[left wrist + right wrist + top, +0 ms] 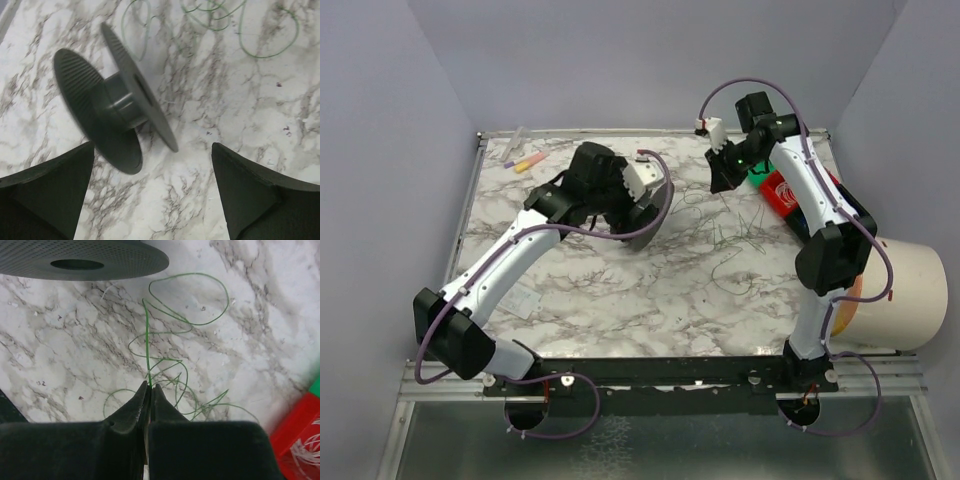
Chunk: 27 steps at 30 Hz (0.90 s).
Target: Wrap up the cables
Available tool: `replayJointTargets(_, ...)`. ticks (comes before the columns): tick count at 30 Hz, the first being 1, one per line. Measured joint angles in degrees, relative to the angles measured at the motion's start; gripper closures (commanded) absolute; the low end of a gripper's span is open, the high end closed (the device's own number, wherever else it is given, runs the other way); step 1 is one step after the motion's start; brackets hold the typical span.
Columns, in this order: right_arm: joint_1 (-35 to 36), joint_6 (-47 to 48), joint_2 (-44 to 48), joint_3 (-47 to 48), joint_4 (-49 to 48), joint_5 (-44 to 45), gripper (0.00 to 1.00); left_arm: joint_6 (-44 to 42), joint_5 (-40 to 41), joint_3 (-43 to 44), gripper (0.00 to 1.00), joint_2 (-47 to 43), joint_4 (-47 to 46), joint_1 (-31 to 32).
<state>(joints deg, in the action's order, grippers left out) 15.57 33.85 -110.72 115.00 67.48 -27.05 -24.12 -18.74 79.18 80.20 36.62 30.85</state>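
Top view: cables (pixel 740 240) are seen as loose curls at centre right of the table (pixel 620 300), with no single axis. Left wrist view: left gripper (pixel 152 145) is spread wide with nothing held, and a black spool (pixel 115 107) is tipped at upper left. Right wrist view: right gripper (pixel 149 388) is pinched on one green strand, drawn straight up-frame from the tips.

In view are one marble table (pixel 620 300), two robot arms, namely the left arm (pixel 515 255) and the right arm (pixel 810 185), one black spool (pixel 112 105), one white bucket (pixel 905 290), one red box (pixel 785 195), two small sticks, a pink stick (pixel 534 158) and a yellow stick (pixel 520 166), and one tangle of thin cables (pixel 147 340) whose strands are too interlaced to count.
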Motion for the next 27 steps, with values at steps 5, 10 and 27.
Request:
replayJointTargets(5, -1.38, -7.67, -3.82, 1.68, 1.64, -1.18, 1.00, 0.61, -0.04, 1.92, 0.01, 2.67, 0.11, 7.78)
replayJointTargets(10, -2.58, -12.35, -4.33, 2.69, 0.92, -3.93, 0.99, 2.05, 0.04, 6.25, 0.01, 5.81, 0.42, 8.92)
replayJointTargets(27, -5.49, -8.20, -4.02, 4.02, 5.99, -28.37, 1.00, 6.60, 2.62, 8.83, 0.01, 12.98, -7.39, 11.15)
